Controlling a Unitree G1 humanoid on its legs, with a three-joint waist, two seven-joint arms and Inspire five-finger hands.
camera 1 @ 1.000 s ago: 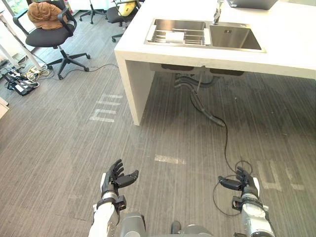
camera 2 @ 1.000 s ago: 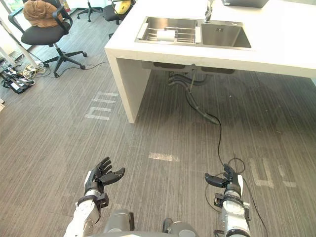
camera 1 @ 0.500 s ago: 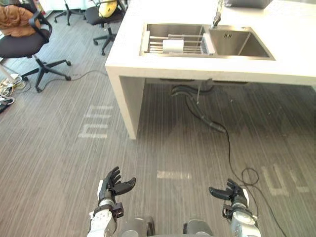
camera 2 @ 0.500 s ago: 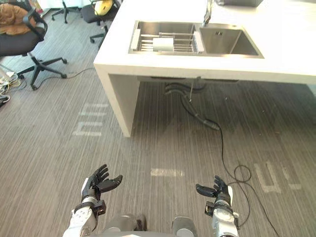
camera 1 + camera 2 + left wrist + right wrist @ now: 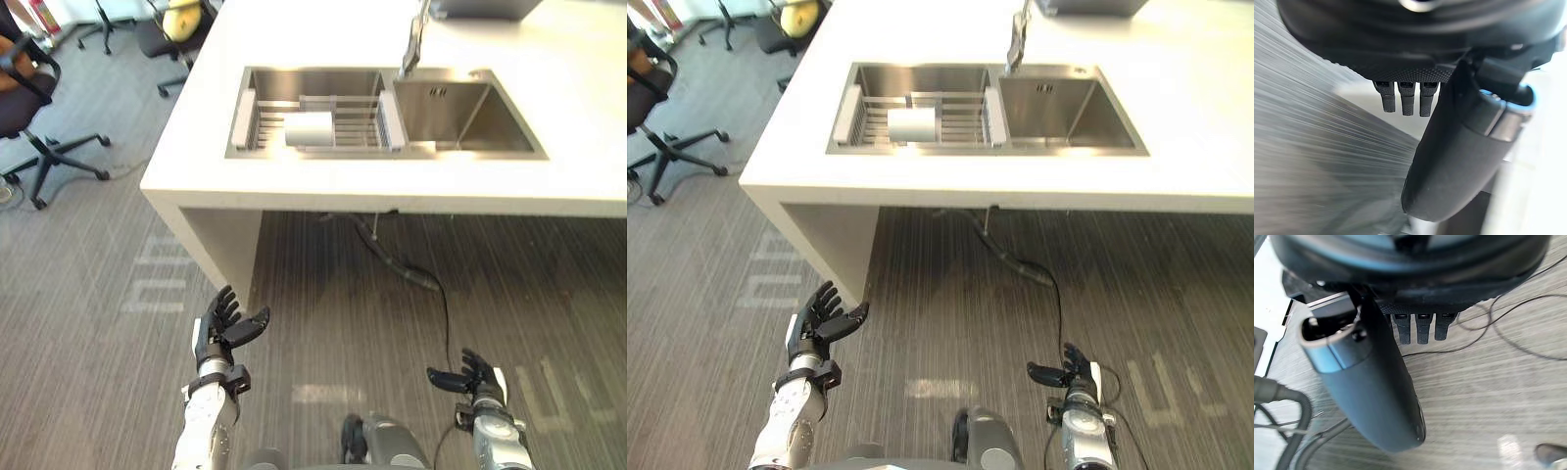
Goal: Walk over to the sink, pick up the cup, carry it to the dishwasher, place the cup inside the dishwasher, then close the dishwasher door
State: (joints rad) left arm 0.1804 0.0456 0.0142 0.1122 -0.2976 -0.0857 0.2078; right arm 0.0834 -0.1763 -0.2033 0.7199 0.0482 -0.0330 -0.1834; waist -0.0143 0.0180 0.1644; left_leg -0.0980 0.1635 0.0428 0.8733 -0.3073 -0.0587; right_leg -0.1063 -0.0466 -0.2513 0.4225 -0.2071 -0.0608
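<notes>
Your cup (image 5: 309,128) lies on its side on the wire rack (image 5: 361,122) in the left basin of the sink (image 5: 482,116), at about twelve o'clock, with the faucet (image 5: 411,44) at one o'clock from it. Your left hand (image 5: 223,328) hangs at seven o'clock and your right hand (image 5: 477,376) at five, both over the floor, fingers spread and empty.

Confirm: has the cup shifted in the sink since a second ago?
No. The cup keeps its spot on the sink rack; only the camera advanced.
</notes>
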